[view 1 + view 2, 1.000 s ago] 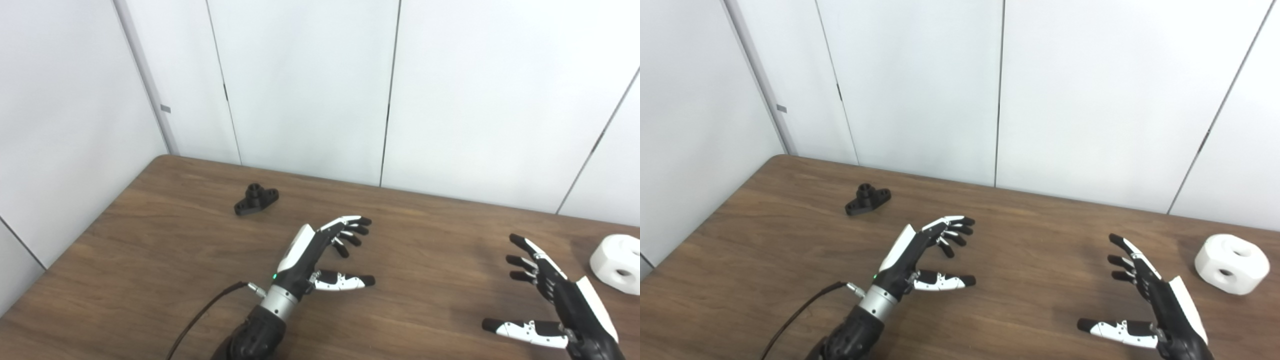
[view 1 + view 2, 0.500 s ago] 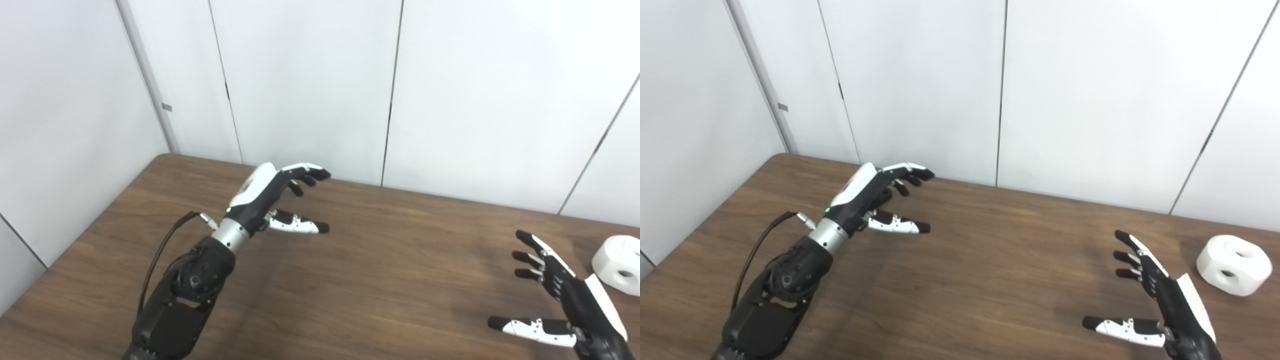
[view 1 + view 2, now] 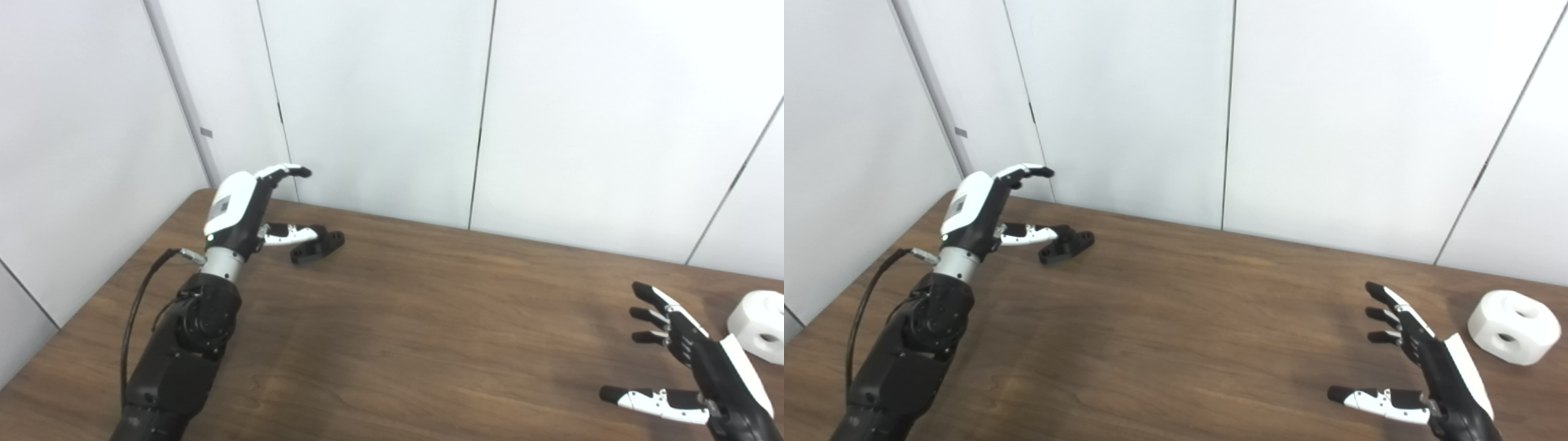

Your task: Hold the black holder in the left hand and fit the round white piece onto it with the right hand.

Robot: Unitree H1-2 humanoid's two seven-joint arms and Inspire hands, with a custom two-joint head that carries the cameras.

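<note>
Black holder (image 3: 318, 245) half-hidden by left robot hand (image 3: 245, 211) — contact unclear

Dark brown wood-grain bench (image 3: 429, 318) with a rounded far-left corner, set against plain white wall panels (image 3: 380, 104) divided by thin dark vertical seams; even diffuse light.

Lab-like room: bare white wall panels (image 3: 380, 104), plain wooden table (image 3: 429, 318)

Black holder (image 3: 317, 245) flat at table's far-left; round white piece (image 3: 1513, 327) far-right.
</note>
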